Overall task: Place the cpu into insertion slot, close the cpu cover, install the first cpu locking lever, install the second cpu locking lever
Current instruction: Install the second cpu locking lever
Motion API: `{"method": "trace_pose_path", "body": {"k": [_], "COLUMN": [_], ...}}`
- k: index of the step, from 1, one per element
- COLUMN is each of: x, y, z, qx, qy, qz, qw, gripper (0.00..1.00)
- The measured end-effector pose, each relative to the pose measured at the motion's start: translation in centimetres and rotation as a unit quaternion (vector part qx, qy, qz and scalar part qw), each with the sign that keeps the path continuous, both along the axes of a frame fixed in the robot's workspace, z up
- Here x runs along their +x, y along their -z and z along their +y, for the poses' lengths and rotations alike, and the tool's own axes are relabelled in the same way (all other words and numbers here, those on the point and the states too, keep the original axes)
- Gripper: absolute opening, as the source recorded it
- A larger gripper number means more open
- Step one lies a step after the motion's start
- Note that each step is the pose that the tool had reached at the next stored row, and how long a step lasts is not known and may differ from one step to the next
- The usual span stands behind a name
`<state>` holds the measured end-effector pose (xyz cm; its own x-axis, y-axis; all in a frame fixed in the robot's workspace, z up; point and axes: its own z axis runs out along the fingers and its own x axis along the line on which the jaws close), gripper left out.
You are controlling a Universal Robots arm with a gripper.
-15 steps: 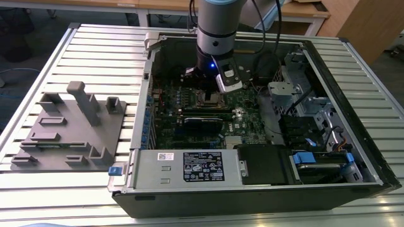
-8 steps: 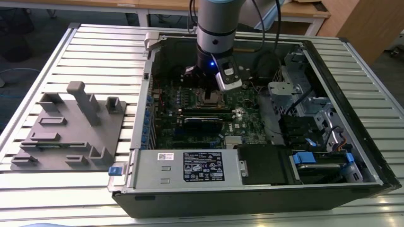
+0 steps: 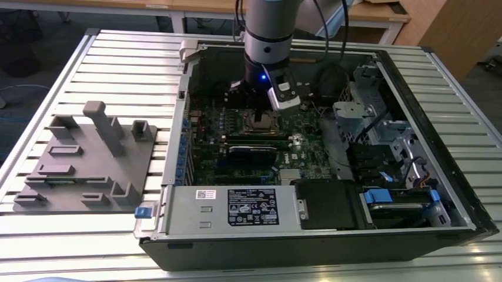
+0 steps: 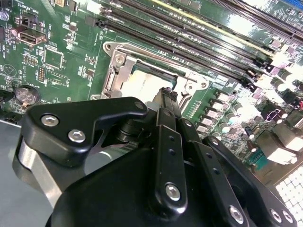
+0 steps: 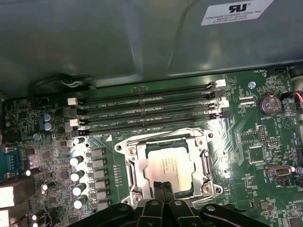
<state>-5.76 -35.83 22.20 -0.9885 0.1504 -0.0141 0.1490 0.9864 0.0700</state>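
The cpu (image 5: 169, 166) is sitting flat in the insertion slot (image 5: 134, 176) on the green motherboard (image 5: 246, 132), and you are seeing the cpu cover (image 5: 165, 138) lying around it as a silvery frame. Your gripper (image 5: 164, 188) is hanging just above the socket's near edge with its fingers (image 4: 166, 101) pressed together, pinching nothing. In the exterior view the arm (image 3: 271, 35) is reaching down into the open computer case (image 3: 439, 176), which is resting on the slatted table (image 3: 117, 64).
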Motion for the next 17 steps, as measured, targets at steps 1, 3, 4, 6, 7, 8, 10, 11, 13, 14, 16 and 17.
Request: {"method": "trace_pose_path", "body": {"k": [1,3,4,6,7,8,10,11,13,14,16,17], "x": [0.00,0.00,0.00,0.03,0.06,0.10,0.19,0.25,0.39,0.46,0.54,0.56], "y": [0.01,0.01,0.02,0.03,0.04,0.04,0.04,0.05,0.05,0.05,0.05,0.05], "z": [0.04,0.12,0.18,0.35,0.41,0.47,0.53,0.56,0.60,0.61,0.64,0.66], "qx": [-0.0001,-0.0003,-0.0004,-0.0008,-0.0012,-0.0016,-0.0024,-0.0027,-0.0034,-0.0037,-0.0042,-0.0044], "qy": [0.000,0.000,0.000,0.000,0.000,0.000,0.000,0.000,0.000,0.000,0.000,0.000], "qz": [-0.0001,-0.0001,0.0000,0.0000,0.0000,-0.0001,0.0000,-0.0001,0.0000,0.0000,0.0000,-0.0001], "qw": [1.00000,1.00000,1.00000,1.00000,1.00000,1.00000,1.00000,1.00000,0.99999,0.99999,0.99999,0.99999], "gripper": [0.10,0.10,0.10,0.10,0.10,0.10,0.10,0.10,0.10,0.10,0.10,0.10]}}
